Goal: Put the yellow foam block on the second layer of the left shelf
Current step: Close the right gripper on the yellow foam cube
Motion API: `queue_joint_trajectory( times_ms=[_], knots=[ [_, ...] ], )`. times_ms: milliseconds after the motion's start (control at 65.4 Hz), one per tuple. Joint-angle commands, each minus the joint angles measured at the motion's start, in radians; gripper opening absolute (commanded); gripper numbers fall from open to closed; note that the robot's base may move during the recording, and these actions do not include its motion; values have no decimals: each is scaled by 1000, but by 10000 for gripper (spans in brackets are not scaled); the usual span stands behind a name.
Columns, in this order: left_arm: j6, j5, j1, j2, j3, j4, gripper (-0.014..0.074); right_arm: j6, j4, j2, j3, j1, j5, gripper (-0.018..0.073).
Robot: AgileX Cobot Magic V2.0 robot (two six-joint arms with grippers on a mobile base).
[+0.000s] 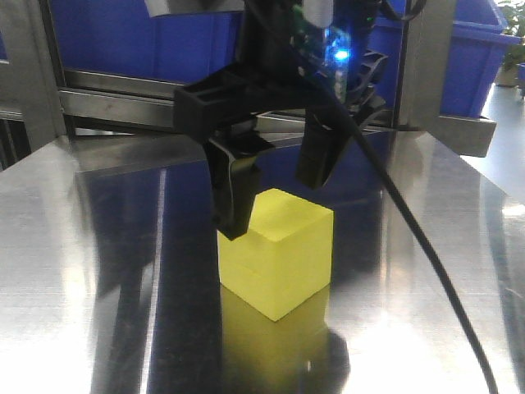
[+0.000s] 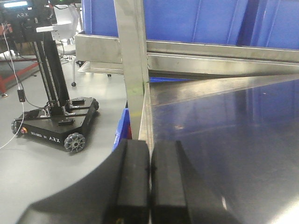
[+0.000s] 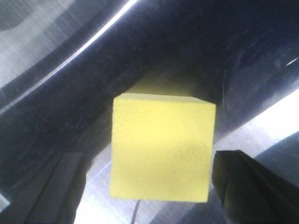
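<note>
Left gripper has its fingers pressed together at the edge of the steel surface, while the right gripper hangs spread wide, one finger either side of the yellow foam block resting on that surface.

One yellow foam block, one right pincer, one left pincer, one black cable, one wheeled base

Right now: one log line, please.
right gripper: open, astride yellow foam block | block: resting on table | left gripper: shut, empty
</note>
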Motion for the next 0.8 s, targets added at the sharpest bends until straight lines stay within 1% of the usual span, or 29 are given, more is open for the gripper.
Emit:
queue_joint_trajectory(
  times_ms=[0,76,229,336,780],
  knots=[
    [-4,-85,-5,-14,26,-3,136,-3,-9,-25,-36,-5,-41,624],
    [-4,-85,-5,-14,26,-3,136,-3,-9,-10,-35,-5,-44,624],
    [-4,-85,-5,-14,26,-3,136,-3,-39,12,-35,-11,-50,624],
    [-4,-85,-5,-14,26,-3,136,-3,-44,27,-34,-22,-50,624],
    [-4,-85,-5,-14,26,-3,136,-3,-67,58,-34,-23,-49,624]
  ],
)
